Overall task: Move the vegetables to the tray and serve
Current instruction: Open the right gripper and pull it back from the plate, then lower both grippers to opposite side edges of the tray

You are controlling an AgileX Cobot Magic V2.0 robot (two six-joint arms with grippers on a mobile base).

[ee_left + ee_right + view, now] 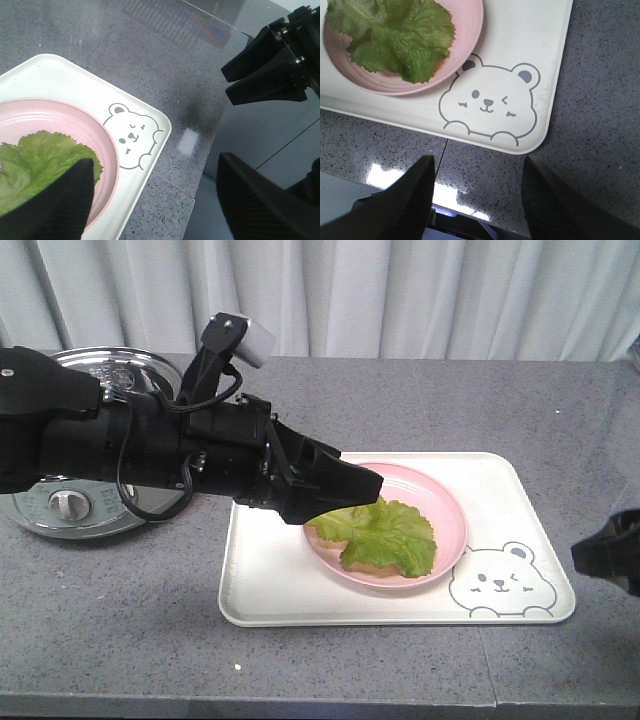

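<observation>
A grey speckled desk (pixel 500 400) holds a cream tray (pixel 270 580) with a winking bear (pixel 487 102) drawn in its near right corner; a pink plate (pixel 450 510) sits on the tray, and green lettuce (pixel 380 535) lies flat in the plate, towards its left half. The black left end effector (pixel 365 488) reaches in from the left and hangs high above the plate and leaf; in the left wrist view its fingers (pixel 60 205) stand wide apart with nothing between them, one above the lettuce and one out over the desk. The right end effector (pixel 477 167) waits off the tray's right side near the bear corner, its jaws also spread and empty. A silver cooker (pixel 70 505) stands at the far left, partly hidden by the arm. The lettuce looks settled on the tray, so the step in hand is probably clearing the left arm before serving; to do it well, keep it high as it moves away, so that the limp leaf is not dragged over the plate's rim, and see that nothing clings to the finger; only then should the tray be taken by its rim, kept level so the plate does not slide.
</observation>
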